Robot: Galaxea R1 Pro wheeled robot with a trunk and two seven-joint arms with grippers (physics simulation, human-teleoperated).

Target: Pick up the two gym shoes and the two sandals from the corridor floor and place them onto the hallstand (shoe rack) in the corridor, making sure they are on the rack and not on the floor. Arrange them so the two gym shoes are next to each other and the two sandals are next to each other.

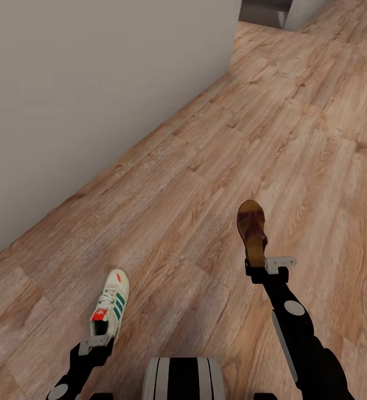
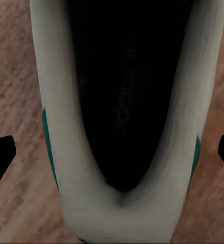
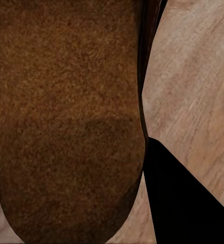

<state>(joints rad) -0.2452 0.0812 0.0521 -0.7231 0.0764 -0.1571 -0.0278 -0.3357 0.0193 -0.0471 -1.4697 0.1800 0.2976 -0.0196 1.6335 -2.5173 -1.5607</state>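
One cream-white gym shoe point(image 1: 112, 303) with green stripes and a red tongue tab is between my left gripper's open fingers at its heel end, not gripped, toe pointing away. In the left wrist view the shoe's dark opening point(image 2: 124, 101) sits between two black fingertips point(image 2: 0, 157). A dark brown sandal point(image 1: 251, 228) is held at its back end by my right gripper point(image 1: 259, 265), toe pointing forward over the wood-plank floor point(image 1: 206, 139). Close up, the sandal's brown footbed point(image 3: 66, 117) lies beside a black finger point(image 3: 188, 198). The other shoe, the other sandal and the hallstand are out of view.
A plain grey wall point(image 1: 67, 83) runs along the left and ends at a corner ahead. Past it the corridor floor widens to the right, with a grey unit point(image 1: 267, 11) at the far end. My base point(image 1: 183, 378) shows at the bottom.
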